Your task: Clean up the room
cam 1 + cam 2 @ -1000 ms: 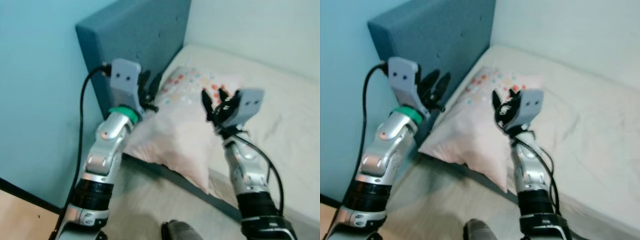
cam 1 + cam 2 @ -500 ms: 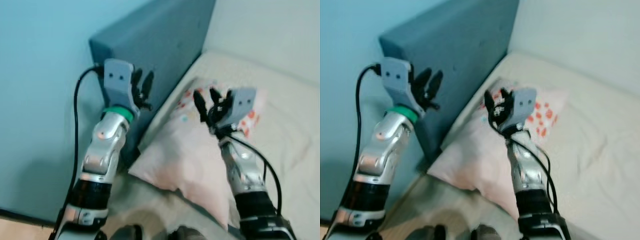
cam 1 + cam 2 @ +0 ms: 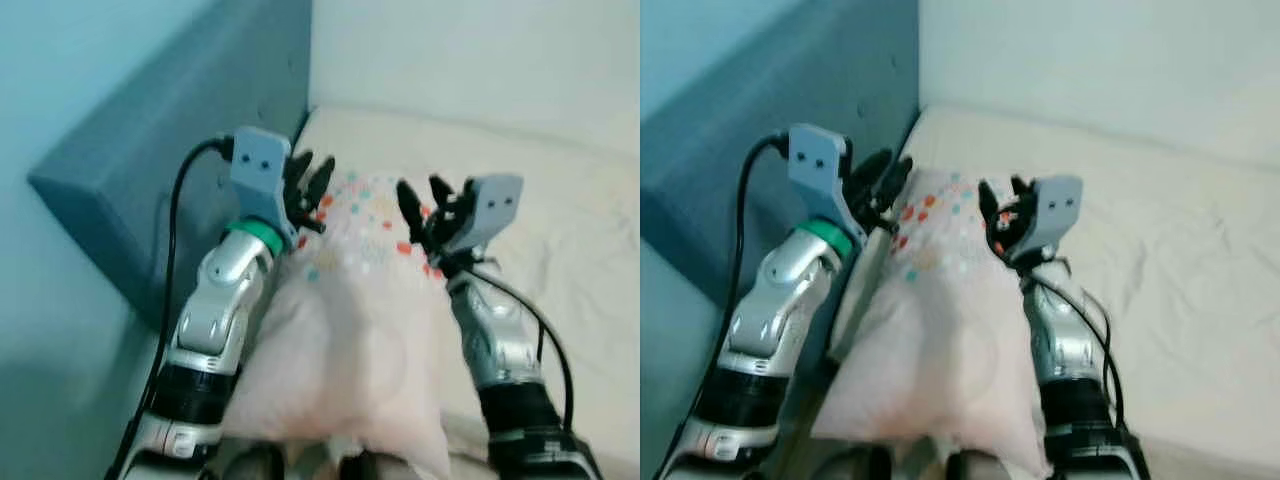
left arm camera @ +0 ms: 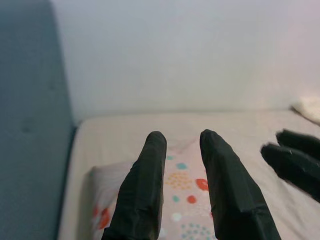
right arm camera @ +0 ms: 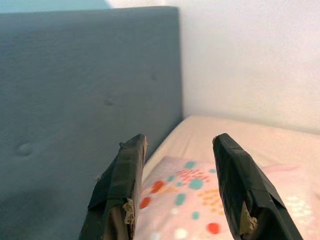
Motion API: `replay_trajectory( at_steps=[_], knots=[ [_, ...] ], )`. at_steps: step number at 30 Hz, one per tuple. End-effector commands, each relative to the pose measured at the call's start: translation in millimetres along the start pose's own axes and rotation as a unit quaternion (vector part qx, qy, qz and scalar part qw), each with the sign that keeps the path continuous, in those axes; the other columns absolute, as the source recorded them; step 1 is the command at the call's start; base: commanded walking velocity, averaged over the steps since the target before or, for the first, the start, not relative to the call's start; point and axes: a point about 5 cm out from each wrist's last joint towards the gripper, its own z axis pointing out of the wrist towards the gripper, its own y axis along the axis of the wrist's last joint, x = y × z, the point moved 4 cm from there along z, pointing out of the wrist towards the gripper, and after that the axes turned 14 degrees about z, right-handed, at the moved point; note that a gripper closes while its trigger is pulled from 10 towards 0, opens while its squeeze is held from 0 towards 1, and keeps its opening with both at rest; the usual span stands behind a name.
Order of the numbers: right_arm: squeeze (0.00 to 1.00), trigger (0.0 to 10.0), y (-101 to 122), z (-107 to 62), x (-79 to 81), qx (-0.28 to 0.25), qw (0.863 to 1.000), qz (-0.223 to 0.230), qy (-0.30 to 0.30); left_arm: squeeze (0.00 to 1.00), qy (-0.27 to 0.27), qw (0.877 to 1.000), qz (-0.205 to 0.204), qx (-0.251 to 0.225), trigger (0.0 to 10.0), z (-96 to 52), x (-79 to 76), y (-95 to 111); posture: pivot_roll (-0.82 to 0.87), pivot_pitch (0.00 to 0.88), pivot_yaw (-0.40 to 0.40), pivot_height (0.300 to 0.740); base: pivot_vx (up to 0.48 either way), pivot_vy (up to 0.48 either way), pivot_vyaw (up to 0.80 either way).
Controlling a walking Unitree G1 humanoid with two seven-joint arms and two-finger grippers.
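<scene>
**Hands either side of the pillow's top end**

Both hands are up with fingers parted, holding nothing: left hand (image 3: 308, 190) at the headboard-side edge, right hand (image 3: 430, 205) at the other. The pillow (image 3: 350, 330) lies on the bed (image 3: 560, 250) between them, its long axis running from you toward the far white wall. Neither hand looks much nearer, I'd say.

Your head cameras look down close over the pillow (image 3: 350, 320) toward the far white wall where it meets the headboard (image 3: 150, 150); both wrist cameras face that same far corner.
</scene>
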Motion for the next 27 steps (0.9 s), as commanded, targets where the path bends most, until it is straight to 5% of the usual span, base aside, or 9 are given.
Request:
replay_trajectory(
  at_steps=[1, 12, 16, 19, 27],
  knots=[
    [0.00, 10.0, -1.4, -4.9, -10.9, 0.005, 1.000, -0.006, -0.018, 0.00, -0.017, 1.000, -0.009, 0.001, 10.0, -0.5, -9.9, 0.1, -0.07, 0.032, 0.046, 0.736, 0.000, 0.000, 0.00],
    [0.00, 10.0, -6.3, -6.2, -9.9, 0.016, 1.000, -0.009, -0.011, 0.00, -0.038, 0.999, -0.001, 0.024, 10.0, -7.6, -15.6, -12.0, -0.07, 0.028, 0.045, 0.736, 0.000, 0.000, 0.00],
    [0.00, 10.0, -22.6, -14.4, -11.2, 0.041, 0.999, -0.016, -0.019, 0.00, -0.036, 0.993, 0.037, 0.106, 10.0, -25.1, -14.1, -60.2, -0.07, 0.031, 0.049, 0.736, 0.000, 0.000, 0.00],
    [0.00, 10.0, -27.1, -17.8, -13.6, 0.047, 0.998, -0.023, -0.027, 0.00, -0.034, 0.990, 0.042, 0.134, 10.0, -34.4, -12.1, -76.1, -0.07, 0.034, 0.050, 0.736, 0.000, 0.000, 0.18],
    [0.00, 10.0, -29.2, -20.4, -18.4, 0.053, 0.998, -0.023, -0.035, 0.00, -0.052, 0.984, 0.048, 0.164, 10.0, -54.3, -7.6, -90.9, -0.07, 0.042, 0.049, 0.722, 0.000, 0.000, 0.32]
  ],
)
